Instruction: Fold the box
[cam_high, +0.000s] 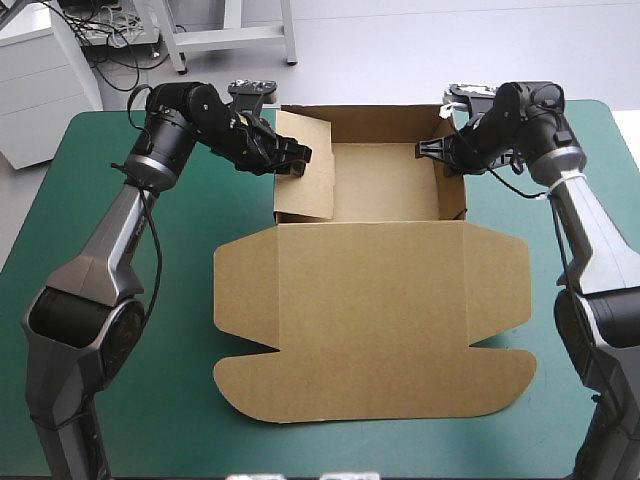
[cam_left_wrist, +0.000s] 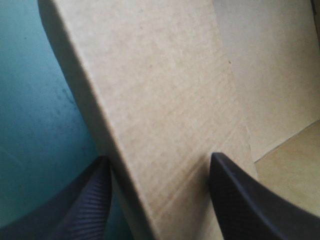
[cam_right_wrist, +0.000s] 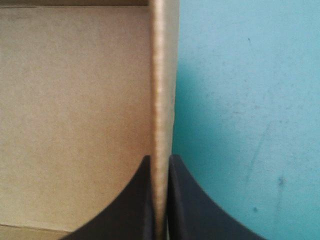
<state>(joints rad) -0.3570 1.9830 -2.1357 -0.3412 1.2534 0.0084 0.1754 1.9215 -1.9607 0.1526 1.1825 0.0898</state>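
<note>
You have the brown box lying mid-table on the teal-green cover, its tray toward the far edge and its lid flat toward the near edge. Your left gripper straddles the tray's left wall, which leans inward, with the fingers spread and not pinching. Your right gripper is clamped on the upright right wall, one finger inside and one outside.

High view: left jaws and right jaws at the box walls too small to read. Wrist views: box runs off all but one edge; wall edge between right jaws blurred.
</note>
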